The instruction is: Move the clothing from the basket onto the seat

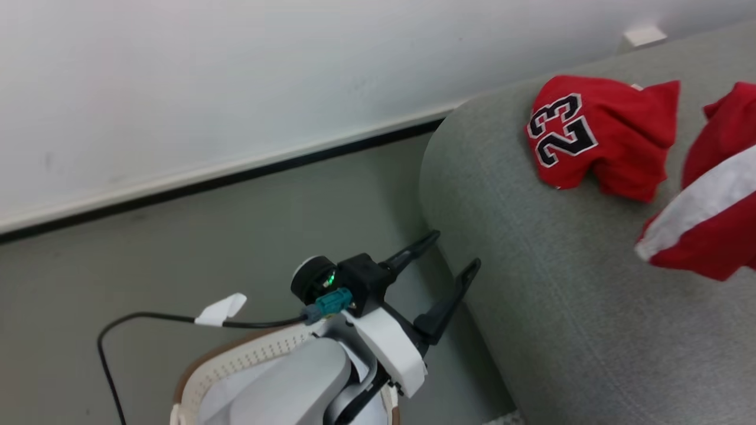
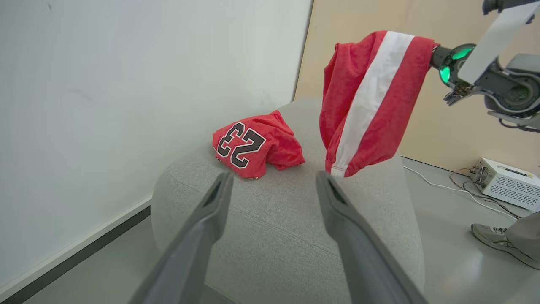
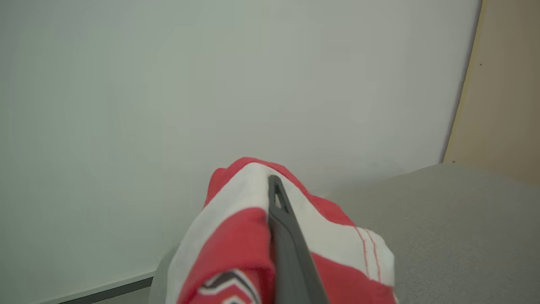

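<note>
The red jersey (image 1: 590, 141) (image 2: 253, 145) with a black "23" lies crumpled on the grey seat (image 1: 561, 307) (image 2: 274, 228), near its far edge. The red garment with a white band (image 1: 709, 200) (image 2: 371, 101) (image 3: 236, 236) hangs over the seat, draped from my right gripper (image 3: 272, 192), which is shut on it; one dark finger (image 3: 287, 236) shows over the cloth. My left gripper (image 1: 453, 251) (image 2: 273, 181) is open and holds nothing, beside the seat's rounded corner. The cream basket (image 1: 236, 354) with a brown rim stands on the floor under my left forearm.
A white wall with a dark baseboard (image 1: 236, 171) runs behind the seat. A black cable (image 1: 147, 319) loops over the floor by the basket. Beyond the seat are a white box (image 2: 506, 181) with wires and a person's shoe (image 2: 493, 236).
</note>
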### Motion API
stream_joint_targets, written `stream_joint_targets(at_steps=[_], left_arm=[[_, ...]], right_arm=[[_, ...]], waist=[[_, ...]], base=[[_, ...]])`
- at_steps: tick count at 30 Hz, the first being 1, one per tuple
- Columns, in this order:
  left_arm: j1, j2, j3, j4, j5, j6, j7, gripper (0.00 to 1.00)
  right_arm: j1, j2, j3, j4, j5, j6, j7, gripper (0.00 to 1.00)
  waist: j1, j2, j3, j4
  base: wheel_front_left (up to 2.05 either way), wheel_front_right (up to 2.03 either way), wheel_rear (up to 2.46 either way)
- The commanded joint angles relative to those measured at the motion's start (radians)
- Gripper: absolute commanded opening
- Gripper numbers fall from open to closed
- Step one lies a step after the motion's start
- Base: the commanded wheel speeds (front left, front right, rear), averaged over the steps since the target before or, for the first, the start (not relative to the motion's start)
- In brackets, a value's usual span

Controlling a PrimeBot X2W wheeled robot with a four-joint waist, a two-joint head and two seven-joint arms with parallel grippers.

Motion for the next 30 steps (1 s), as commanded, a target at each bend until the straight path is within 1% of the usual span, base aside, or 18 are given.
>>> stream_joint_targets(at_steps=[1,7,10,12,14,15,16,17,19,20,21,25,28,29,30], left_arm=[[-0.021,0.013,0.002,-0.006,0.020,0.001,0.009,1.00],[-0.047,0.033,0.003,-0.009,0.025,0.002,0.022,1.00],[-0.061,0.033,0.001,-0.009,0.027,0.000,0.021,1.00],[-0.066,0.032,0.002,-0.007,0.026,0.000,0.019,1.00],[-0.069,0.032,0.002,-0.004,0.026,0.000,0.016,1.00],[-0.071,0.031,0.003,-0.002,0.026,0.001,0.015,1.00],[-0.072,0.029,0.003,0.000,0.025,0.000,0.013,1.00],[-0.073,0.027,0.003,0.002,0.023,0.000,0.012,1.00],[-0.069,0.028,0.006,0.010,0.017,0.001,0.008,1.00],[-0.065,0.028,0.009,0.013,0.013,0.002,0.005,1.00],[-0.060,0.028,0.010,0.015,0.010,0.003,0.003,1.00],[-0.042,0.026,0.013,0.029,0.002,0.002,-0.002,1.00],[-0.023,0.023,0.018,0.039,-0.005,0.002,-0.006,1.00],[-0.023,0.023,0.018,0.039,-0.005,0.002,-0.006,1.00],[-0.014,0.023,0.021,0.042,-0.008,0.002,-0.009,1.00]], right_arm=[[-0.038,-0.023,-0.005,0.052,0.020,-0.002,0.001,0.00],[-0.135,-0.056,0.012,0.284,0.019,-0.002,0.014,0.00],[-0.185,-0.052,0.034,0.413,-0.001,-0.002,0.022,0.00],[-0.206,-0.041,0.074,0.490,-0.017,-0.002,0.054,0.01],[-0.221,-0.042,0.115,0.564,-0.030,-0.002,0.111,0.13],[-0.228,-0.044,0.137,0.596,-0.037,-0.002,0.146,0.23],[-0.237,-0.046,0.157,0.611,-0.037,-0.002,0.164,0.23],[-0.248,-0.049,0.167,0.620,-0.027,-0.002,0.170,0.55],[-0.251,-0.050,0.192,0.639,-0.019,-0.002,0.171,0.70],[-0.250,-0.046,0.204,0.646,-0.014,-0.002,0.171,0.87],[-0.251,-0.045,0.215,0.651,-0.010,-0.002,0.173,1.00],[-0.251,-0.055,0.270,0.660,-0.010,-0.002,0.176,1.00],[-0.223,-0.042,0.322,0.649,0.020,-0.002,0.228,1.00],[-0.223,-0.042,0.322,0.649,0.020,-0.002,0.228,1.00],[-0.214,-0.045,0.344,0.634,0.028,-0.002,0.248,1.00]], waist=[[-0.0001,-0.0001,0.081,0.049],[-0.0001,-0.0001,0.171,0.076],[-0.0001,-0.0001,0.195,0.086],[-0.0001,-0.0001,0.205,0.090],[-0.0001,-0.0001,0.208,0.091],[-0.0001,-0.0001,0.209,0.091],[-0.0001,-0.0001,0.207,0.091],[-0.0001,-0.0001,0.205,0.092],[-0.0001,-0.0001,0.197,0.089],[-0.0001,-0.0001,0.191,0.086],[-0.0001,-0.0001,0.185,0.083],[-0.0001,-0.0001,0.148,0.069],[-0.0001,-0.0001,0.104,0.058],[-0.0001,-0.0001,0.104,0.058],[-0.0001,-0.0001,0.088,0.055]], base=[[0.00,0.00,0.00],[0.00,0.00,0.00],[0.00,0.00,0.00],[0.00,0.00,0.00],[0.00,0.00,0.00],[0.00,0.00,0.00],[0.00,0.00,0.00],[0.00,0.00,0.00],[0.00,0.00,0.00],[0.00,0.00,0.00],[0.00,0.00,0.00],[0.00,0.00,0.00],[0.00,0.00,0.00],[0.00,0.00,0.00],[0.00,0.00,0.00]])
